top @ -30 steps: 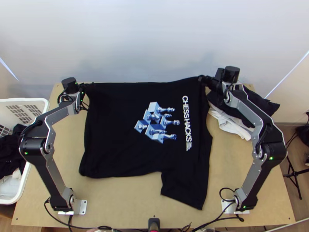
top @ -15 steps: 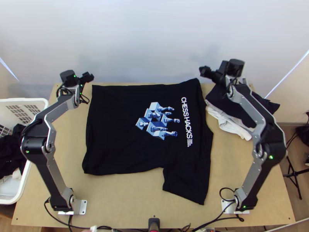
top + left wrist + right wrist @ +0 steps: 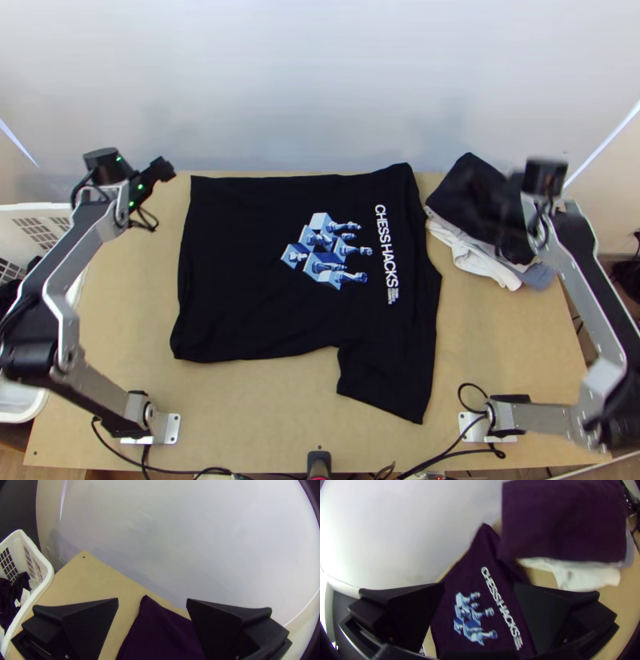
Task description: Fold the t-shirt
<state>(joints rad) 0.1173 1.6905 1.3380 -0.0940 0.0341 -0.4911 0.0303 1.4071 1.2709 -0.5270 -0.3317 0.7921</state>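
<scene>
Movement: left gripper (image 3: 164, 169) and right gripper (image 3: 512, 198) stand farther outward than in the earlier frame.
Basket: white (image 3: 37, 210), at the table's (image 3: 512, 352) left side, holding clothes (image 3: 20, 583).
Left gripper: released, fingers apart, near the shirt's far left corner.
T-shirt: black (image 3: 240, 272), spread print up mid-table, one sleeve towards the near edge.
Pile: folded dark cloth (image 3: 468, 188) over white cloth (image 3: 480, 260), right of the shirt.
Right gripper: released, above the pile.
</scene>
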